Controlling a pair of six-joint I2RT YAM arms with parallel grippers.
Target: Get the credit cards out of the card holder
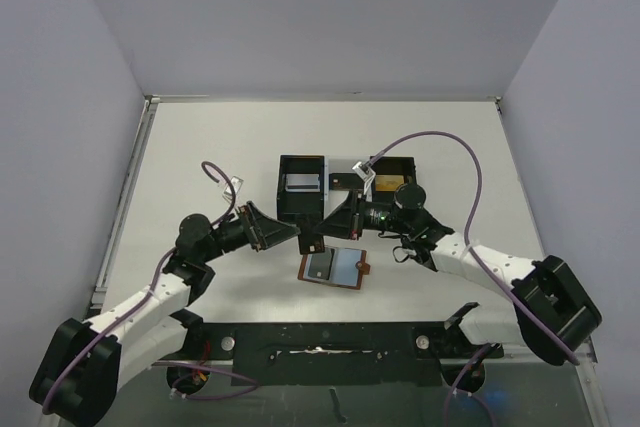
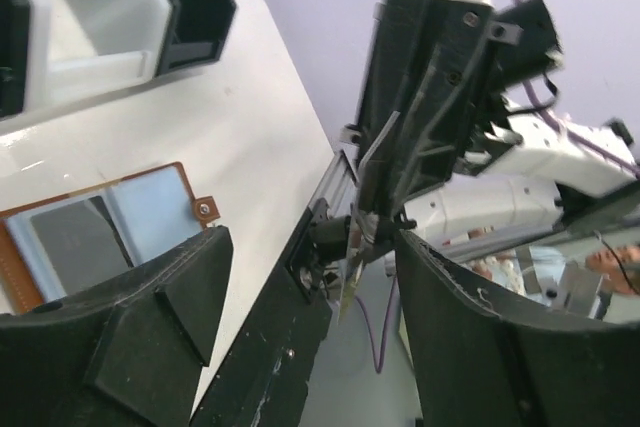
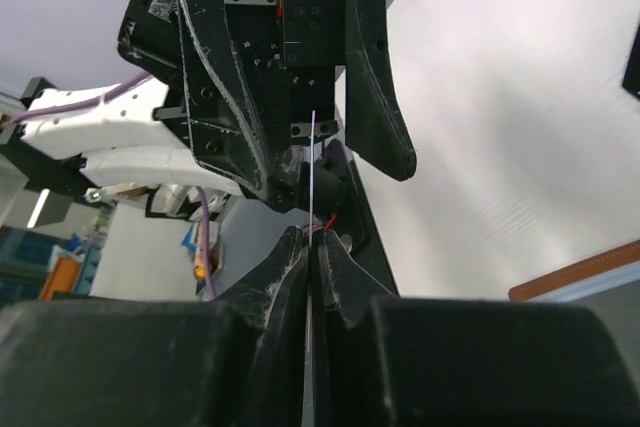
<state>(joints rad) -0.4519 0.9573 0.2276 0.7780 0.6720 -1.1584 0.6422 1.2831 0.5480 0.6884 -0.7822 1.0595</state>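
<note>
The card holder [image 1: 335,269] lies open on the table below both grippers, brown with blue-grey pockets and a snap tab; it also shows in the left wrist view [image 2: 100,232]. My right gripper [image 3: 313,247] is shut on a thin credit card [image 3: 313,162] seen edge-on, held above the table. The left gripper [image 2: 320,277] faces it with its jaws spread either side of that card [image 2: 362,247], not touching it. From above, the left gripper [image 1: 292,231] and the right gripper [image 1: 332,223] meet tip to tip just above the holder.
A black-and-white compartment tray [image 1: 300,209] stands behind the grippers, with a second black compartment [image 1: 408,163] to its right. White walls close in the table on three sides. The arm bases sit along the near edge.
</note>
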